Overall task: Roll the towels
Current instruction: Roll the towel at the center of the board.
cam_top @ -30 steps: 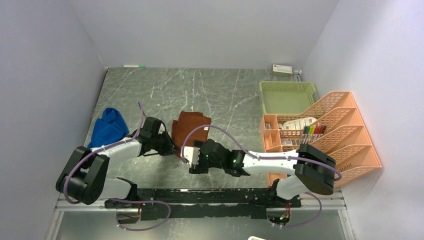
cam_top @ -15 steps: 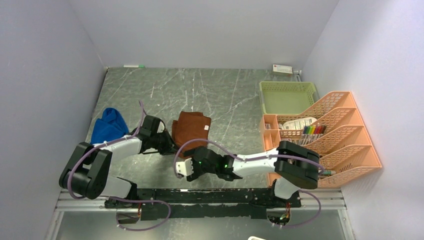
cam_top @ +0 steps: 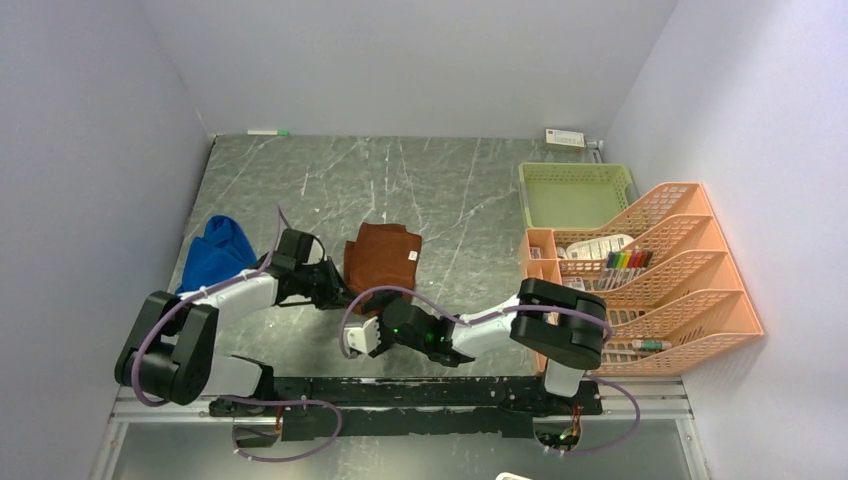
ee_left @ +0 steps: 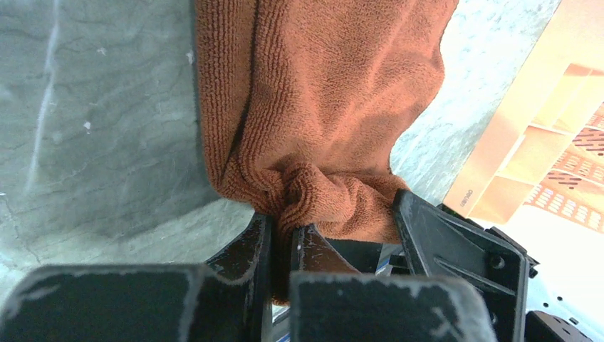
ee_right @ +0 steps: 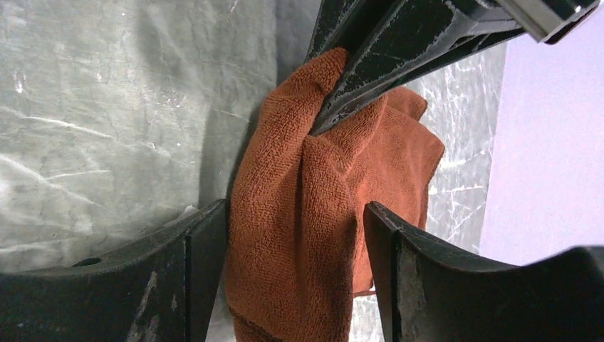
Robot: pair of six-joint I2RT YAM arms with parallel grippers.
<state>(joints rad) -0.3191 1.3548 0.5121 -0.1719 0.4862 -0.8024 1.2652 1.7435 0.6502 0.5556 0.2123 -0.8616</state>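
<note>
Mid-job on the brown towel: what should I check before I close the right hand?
1. Left hand pinching the brown towel at its near edge: ok.
2. Right hand open, one finger on each side of the towel: ok.
3. Right hand's grip on the cloth: not ok, not closed.
4. Brown towel rolled: not ok, loosely folded.
5. Blue towel rolled: not ok, crumpled heap.

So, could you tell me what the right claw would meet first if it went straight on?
The brown towel, which the open right claw straddles; just beyond, probably the left claw pinching it.
</note>
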